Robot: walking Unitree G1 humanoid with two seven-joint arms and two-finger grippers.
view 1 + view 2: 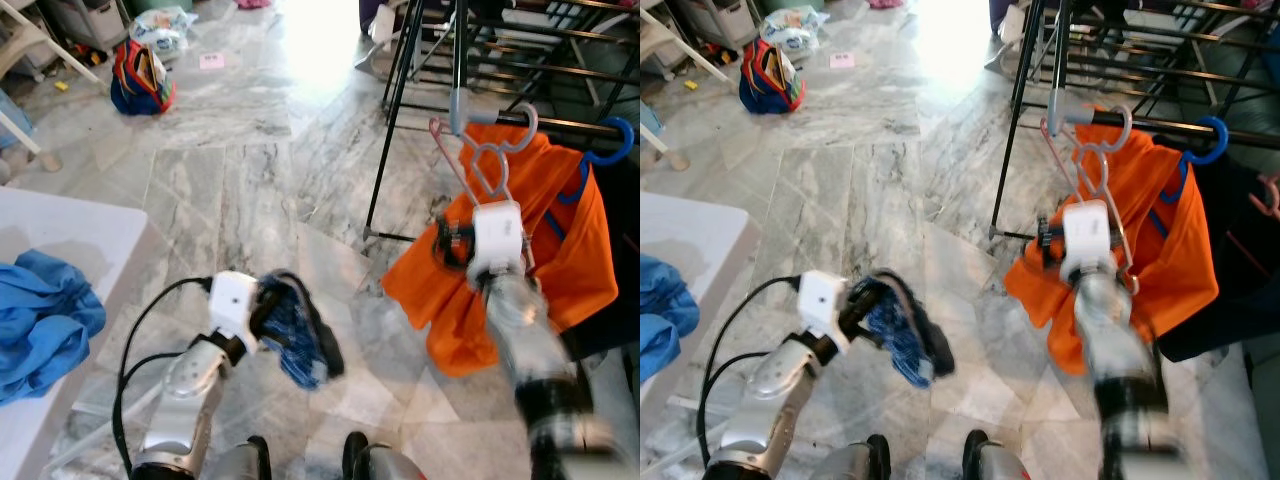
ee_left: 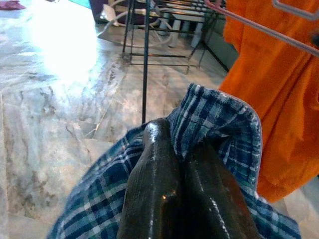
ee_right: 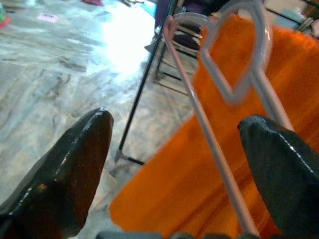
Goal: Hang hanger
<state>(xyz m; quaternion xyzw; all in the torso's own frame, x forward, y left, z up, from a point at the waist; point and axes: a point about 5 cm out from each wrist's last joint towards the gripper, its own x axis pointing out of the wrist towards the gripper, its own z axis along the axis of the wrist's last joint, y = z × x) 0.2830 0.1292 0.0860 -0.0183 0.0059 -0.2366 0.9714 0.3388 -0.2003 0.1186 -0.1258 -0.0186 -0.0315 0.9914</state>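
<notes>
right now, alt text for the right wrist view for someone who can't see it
The right gripper is open, its two black jaws spread either side of a pale hanger in front of an orange garment. Behind are a black rack leg and a marble floor with bright glare.

Head stereo pair downward; wrist cameras close along each claw.

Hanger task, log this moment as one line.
left hand: shut on plaid cloth | right hand: open at hanger | orange shirt: on rack
</notes>
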